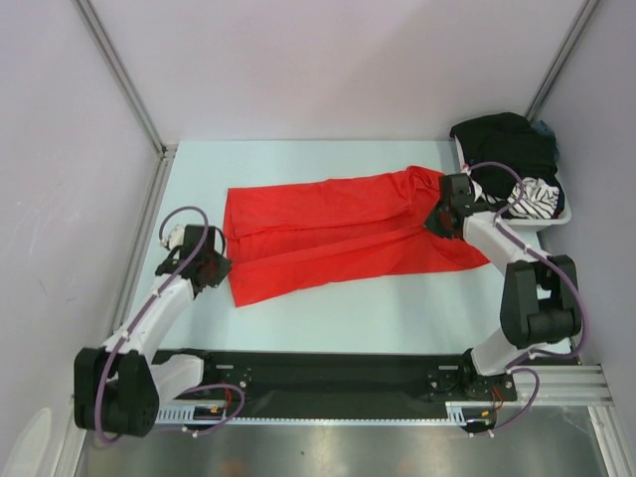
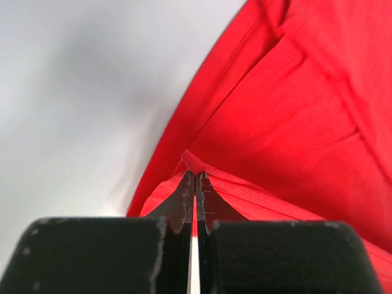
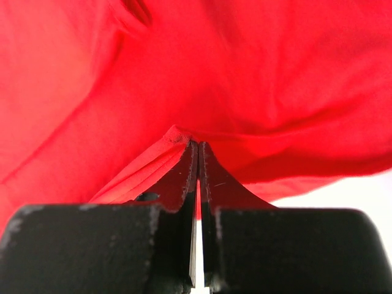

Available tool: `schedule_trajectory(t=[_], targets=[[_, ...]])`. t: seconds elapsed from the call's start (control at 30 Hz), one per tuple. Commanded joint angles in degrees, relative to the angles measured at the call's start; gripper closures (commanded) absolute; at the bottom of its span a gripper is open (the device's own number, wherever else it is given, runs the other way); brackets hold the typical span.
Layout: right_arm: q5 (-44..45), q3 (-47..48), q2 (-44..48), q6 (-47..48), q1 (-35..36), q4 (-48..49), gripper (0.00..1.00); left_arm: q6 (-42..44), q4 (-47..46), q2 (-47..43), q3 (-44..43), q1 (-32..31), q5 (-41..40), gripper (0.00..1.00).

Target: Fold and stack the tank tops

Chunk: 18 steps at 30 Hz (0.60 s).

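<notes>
Seen from overhead, the left claw (image 1: pixel 213 266) sits at the near-left corner of the plain bright red fabric tank top (image 1: pixel 338 234), which lies spread across the middle of the pale desk (image 1: pixel 328 318) with its length running left to right. Only the left wrist view shows the grip itself: the left claw (image 2: pixel 195 175) is clenched on a small raised peak of the red hem (image 2: pixel 294 110), with the bare desk (image 2: pixel 73 92) to its left. The right claw (image 1: pixel 443 217) is at the garment's right end. Its wrist view shows the right claw (image 3: pixel 197 144) pinched tight on a folded ridge of red cloth (image 3: pixel 245 73), which fills nearly the whole picture. Only the overhead view takes in the far-right corner. There a white rectangular plastic basket (image 1: pixel 542 227) holds a bunched black fabric tank top (image 1: pixel 502 139) and a black-and-white striped cloth (image 1: pixel 537 199).
</notes>
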<state>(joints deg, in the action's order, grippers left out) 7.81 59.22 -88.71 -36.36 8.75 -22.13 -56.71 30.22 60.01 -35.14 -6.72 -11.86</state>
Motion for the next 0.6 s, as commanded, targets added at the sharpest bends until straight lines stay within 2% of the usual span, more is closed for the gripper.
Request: schedule_trajectory(t=[0.0,0.27,0.57], targets=[[1.85,5.81,-4.18,0.50,-0.67,1.48,1.00,3.71,-4.90,4.40,-6.51,1.18,-2.46,1.00],[2.03,19.15,-15.44,0.85,-1.02,-0.72,1.00,4.85,-7.19,17.59,-13.81,1.45,-2.64,1.00],[2.21,26.73,-22.56,1.11,-1.46,-1.78,1.00,6.70,-6.05,26.38,-23.39,3.64,-3.78,1.00]])
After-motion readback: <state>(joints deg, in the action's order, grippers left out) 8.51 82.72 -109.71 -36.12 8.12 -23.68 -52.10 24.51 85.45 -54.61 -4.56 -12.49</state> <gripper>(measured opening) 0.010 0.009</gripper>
